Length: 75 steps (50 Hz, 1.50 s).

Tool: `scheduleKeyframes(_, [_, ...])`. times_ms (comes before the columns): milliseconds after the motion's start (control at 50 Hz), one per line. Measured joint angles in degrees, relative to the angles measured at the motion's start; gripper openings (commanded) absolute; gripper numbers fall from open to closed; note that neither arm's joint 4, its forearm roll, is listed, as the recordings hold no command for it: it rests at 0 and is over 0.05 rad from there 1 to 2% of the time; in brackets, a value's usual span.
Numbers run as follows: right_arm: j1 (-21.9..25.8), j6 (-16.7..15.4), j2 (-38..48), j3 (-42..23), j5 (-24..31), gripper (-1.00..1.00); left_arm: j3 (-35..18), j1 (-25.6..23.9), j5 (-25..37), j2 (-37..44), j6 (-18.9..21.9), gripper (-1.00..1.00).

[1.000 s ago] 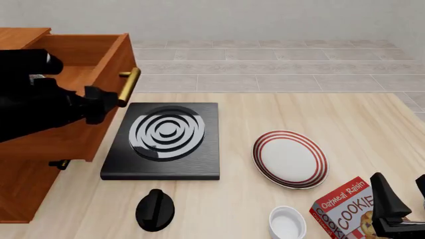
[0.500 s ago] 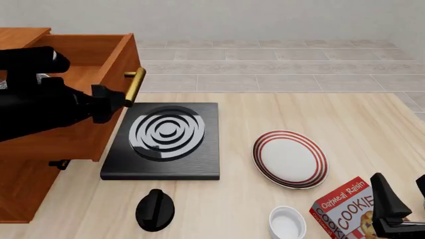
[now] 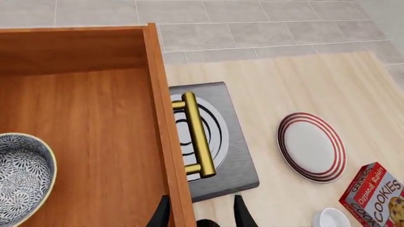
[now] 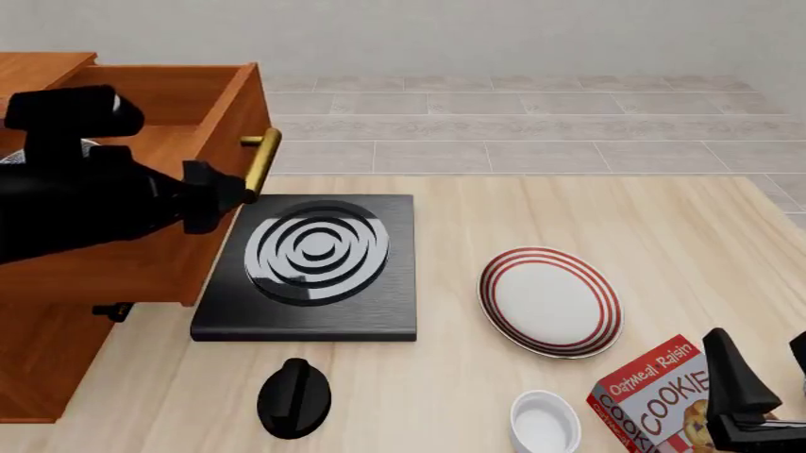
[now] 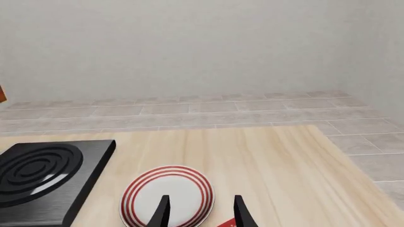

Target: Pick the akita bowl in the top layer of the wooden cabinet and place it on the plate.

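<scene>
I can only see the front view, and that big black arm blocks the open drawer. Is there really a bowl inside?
Observer: Yes. The left wrist view shows the akita bowl lying on the drawer floor of the top layer.
Operator: Is the gripper holding it?
Observer: No. The left gripper is open, its fingers astride the drawer's front wall, apart from the bowl.
Operator: And the plate?
Observer: The right wrist view shows the plate bare, ahead of the open right gripper.

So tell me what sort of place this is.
Most likely a simulated kitchen set on a table: a black stove beside a wooden cabinet with its top drawer open, a red-ringed plate, and a cookie box, with a tiled floor behind.
</scene>
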Motion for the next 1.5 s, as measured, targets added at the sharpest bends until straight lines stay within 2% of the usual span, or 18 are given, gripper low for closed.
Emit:
scheduleKeyframes(240, [0.0,0.0,-0.2,0.0,0.2,1.00,-1.6,0.0,2.2,0.9,-1.1,1.00])
scheduleKeyframes(880, [0.2,-0.3,-0.4,-0.2,0.3,1.00,-9.3,2.4,8.0,1.2,4.0,1.00])
scheduleKeyframes(1500, [0.3,-0.5,-0.2,-0.2,0.2,1.00,-17.3,4.5,13.0,1.3,6.4,1.00])
